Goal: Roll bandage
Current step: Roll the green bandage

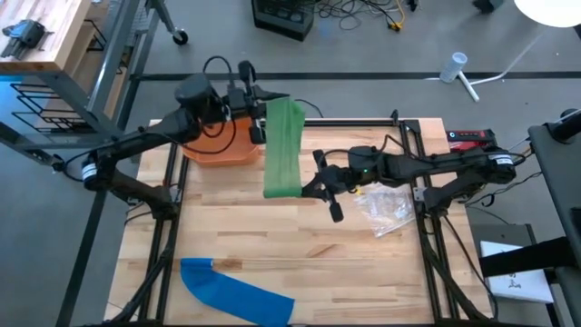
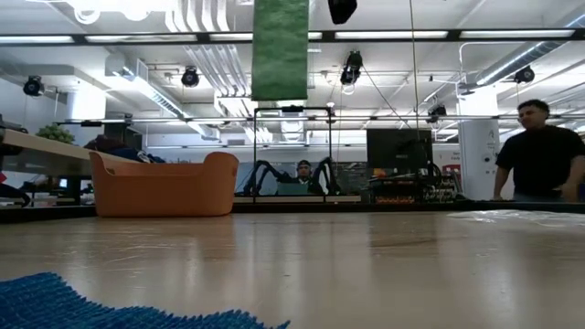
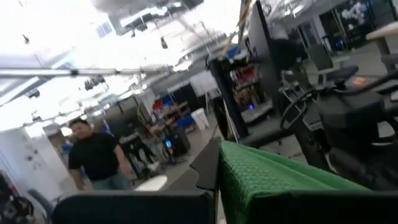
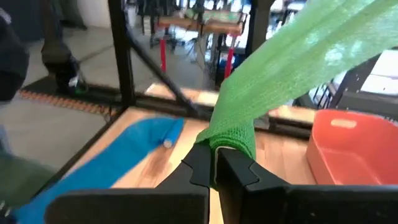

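A green mesh bandage [image 1: 282, 145] is stretched in the air between my two grippers, above the table's far middle. My left gripper [image 1: 261, 116] is shut on its far end, beside the orange basket [image 1: 218, 143]. My right gripper [image 1: 309, 188] is shut on its near end. In the low view the green bandage [image 2: 279, 50] hangs well clear of the tabletop. A blue bandage [image 1: 238, 294] lies flat at the table's near left, partly over the near edge. My left gripper pinches the bandage's far end [image 3: 231, 163] between its two fingers, coming about level from the table's left. The strip is lifted clear and runs away from the fingers toward the other arm. My right gripper pinches the near end by its right edge between its two fingers, coming about level from the table's right. From there the strip rises taut toward the left gripper, clear of the table.
The orange basket [image 2: 163, 185] stands at the table's far left. A crumpled clear plastic bag [image 1: 385, 208] lies at the right, under the right arm. People stand in the room beyond the table [image 2: 539, 151]. Bare wood lies at the middle and near right.
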